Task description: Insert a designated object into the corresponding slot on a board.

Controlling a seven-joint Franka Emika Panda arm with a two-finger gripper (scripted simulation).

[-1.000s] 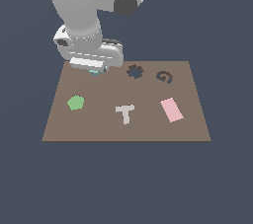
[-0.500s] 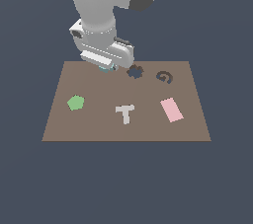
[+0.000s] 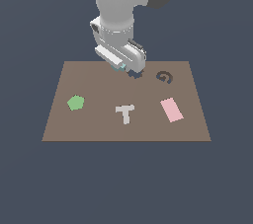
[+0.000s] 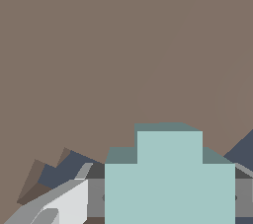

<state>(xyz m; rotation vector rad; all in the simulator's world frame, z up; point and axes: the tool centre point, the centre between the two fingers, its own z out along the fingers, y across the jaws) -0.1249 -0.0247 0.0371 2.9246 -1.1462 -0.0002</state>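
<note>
My gripper (image 3: 126, 68) hangs low over the far middle of the brown board (image 3: 99, 127), shut on the pale teal designated object (image 3: 120, 66). In the wrist view the stepped, cross-like object (image 4: 169, 178) sits between a grey finger (image 4: 59, 203) and another finger whose edge shows on the other side. The slot (image 3: 136, 74) lies just to the exterior view's right of the block and is partly hidden. Its scalloped dark blue edge (image 4: 62, 169) shows on one side of the block. I cannot tell whether the block touches the board.
On the board lie a green pentagon (image 3: 75, 102) at the exterior view's left, a grey T-shape (image 3: 125, 113) in the middle, a pink rectangle (image 3: 171, 109) at the right and a dark spiral mark (image 3: 164, 76) beside the slot.
The arm has carried the teal object toward the exterior view's right, from the board's far left part to just left of the slot.
</note>
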